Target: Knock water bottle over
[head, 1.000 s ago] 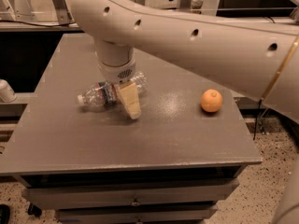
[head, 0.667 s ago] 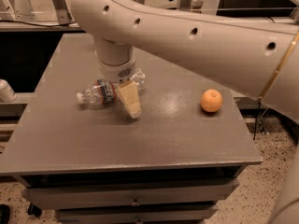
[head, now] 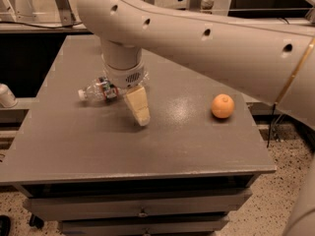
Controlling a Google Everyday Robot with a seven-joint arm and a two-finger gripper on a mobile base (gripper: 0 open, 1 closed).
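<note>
The water bottle (head: 101, 91) lies on its side on the grey table (head: 98, 141), white cap pointing left, its red and blue label showing. Its right part is hidden behind my arm. My gripper (head: 138, 108) hangs from the big white arm just right of and in front of the bottle, its cream-coloured finger tip near the table top.
An orange (head: 222, 106) sits on the table's right side. A white object (head: 6, 95) stands off the table's left edge. Drawers run below the table's front edge. Shelving and metal frames stand behind the table.
The bottle, still lying on its side, has rolled a little toward the back of the table. The arm and gripper have barely moved.
</note>
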